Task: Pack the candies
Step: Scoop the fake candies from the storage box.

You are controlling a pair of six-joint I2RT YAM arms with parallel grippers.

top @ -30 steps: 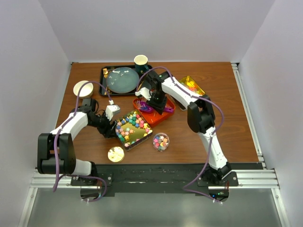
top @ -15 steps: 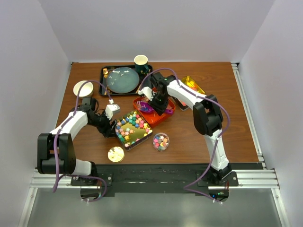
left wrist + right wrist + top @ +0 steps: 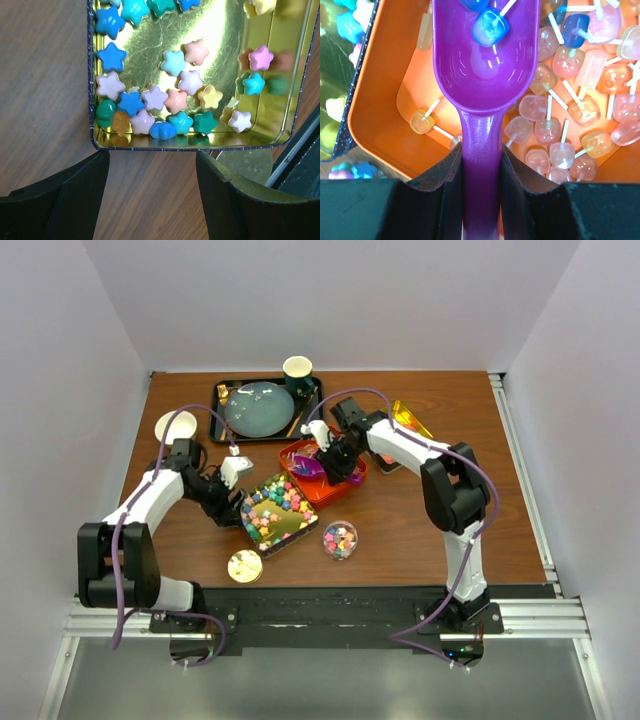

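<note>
Pastel star-shaped candies (image 3: 172, 100) lie in a gold tin (image 3: 279, 515), whose near rim (image 3: 195, 148) shows in the left wrist view. My left gripper (image 3: 152, 200) is open and empty just off that rim, at the tin's left corner in the top view (image 3: 236, 506). My right gripper (image 3: 481, 195) is shut on the handle of a purple scoop (image 3: 485, 65) that holds blue candies (image 3: 490, 26). The scoop hangs over an orange tray (image 3: 375, 125) of translucent candies on sticks (image 3: 560, 105). From above, the right gripper (image 3: 337, 462) and scoop (image 3: 308, 466) sit over that tray (image 3: 352, 483).
A small round tub of candies (image 3: 340, 539) and a gold disc lid (image 3: 244, 566) lie near the tin. A black tray with a plate (image 3: 258, 408), a cup (image 3: 297, 370), a bowl (image 3: 175, 426) and a yellow-orange container (image 3: 408, 418) stand further back.
My right arm has swung its elbow to the right while the gripper stays over the orange tray with the scoop. My left arm has shifted slightly beside the tin.
</note>
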